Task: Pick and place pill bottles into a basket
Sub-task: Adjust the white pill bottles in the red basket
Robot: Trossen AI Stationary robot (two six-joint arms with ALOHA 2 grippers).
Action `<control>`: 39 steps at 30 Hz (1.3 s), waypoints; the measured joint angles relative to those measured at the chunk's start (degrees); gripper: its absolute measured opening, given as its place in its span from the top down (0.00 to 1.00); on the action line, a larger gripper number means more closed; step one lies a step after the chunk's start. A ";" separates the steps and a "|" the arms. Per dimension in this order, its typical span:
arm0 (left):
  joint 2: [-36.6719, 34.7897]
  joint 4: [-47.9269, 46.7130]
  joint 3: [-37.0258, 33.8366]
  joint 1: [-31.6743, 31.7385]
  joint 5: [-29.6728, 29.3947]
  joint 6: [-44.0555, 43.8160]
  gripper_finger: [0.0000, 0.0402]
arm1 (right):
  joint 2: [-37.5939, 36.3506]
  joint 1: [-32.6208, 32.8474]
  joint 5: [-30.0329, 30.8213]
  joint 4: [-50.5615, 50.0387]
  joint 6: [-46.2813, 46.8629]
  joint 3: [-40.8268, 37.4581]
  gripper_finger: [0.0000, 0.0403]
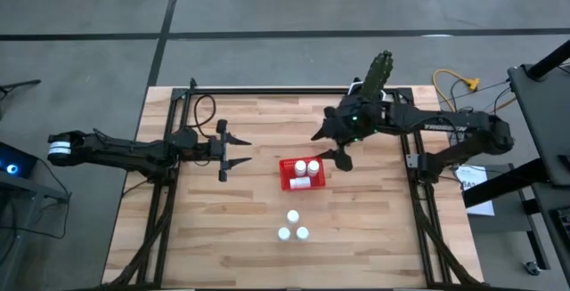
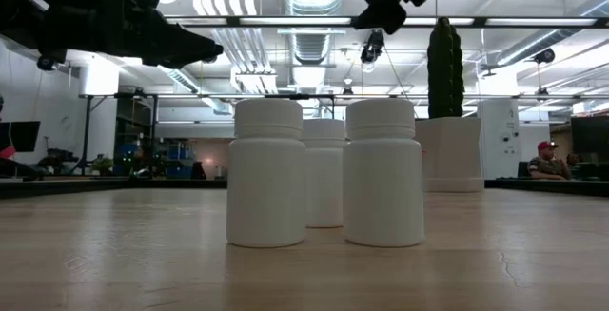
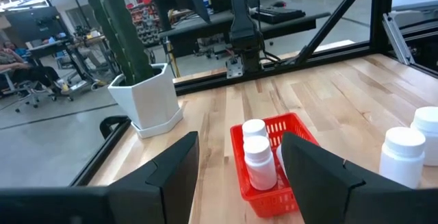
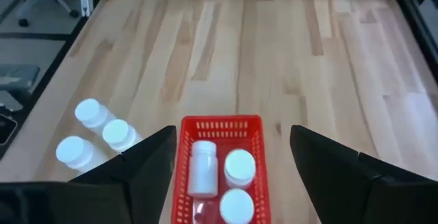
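Observation:
The red basket point(image 1: 287, 177) sits mid-table and holds three pill bottles: two upright point(image 4: 239, 166) and one lying on its side point(image 4: 203, 167). Three more white pill bottles point(image 1: 292, 227) stand upright in a cluster on the wood nearer the front edge, filling the low view point(image 2: 267, 172). My right gripper point(image 1: 329, 150) hovers open above the basket's far right side, tipped downward, with nothing between its fingers. My left gripper point(image 1: 233, 156) stands open and level to the left of the basket, holding nothing.
A tall green cactus point(image 1: 378, 76) in a white pot point(image 3: 149, 103) stands at the table's far edge, behind my right arm. A black frame rail point(image 1: 267, 92) borders the far and side edges. Bare wood lies left and right of the loose bottles.

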 joint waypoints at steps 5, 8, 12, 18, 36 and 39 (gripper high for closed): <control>0.02 -0.49 0.00 0.00 0.00 0.00 0.52 | 4.71 0.37 0.07 -1.28 0.31 3.46 0.29; 0.00 -1.27 0.00 0.00 0.00 0.00 0.52 | 7.24 0.33 -0.15 -2.51 0.81 4.62 0.28; 0.02 -1.66 0.00 0.00 0.00 0.00 0.52 | 10.23 0.37 -0.43 -5.12 0.74 6.92 0.27; -0.11 -1.66 0.00 0.00 0.00 0.00 0.52 | 13.65 0.79 -0.46 -7.99 -0.87 10.42 0.27; -0.04 -1.81 0.00 0.02 0.00 -0.04 0.52 | 15.05 1.70 -0.45 -14.01 -1.66 12.34 0.27; -0.04 -1.77 0.00 0.00 0.00 -0.07 0.52 | 15.72 3.06 0.92 -15.40 -1.68 12.29 0.27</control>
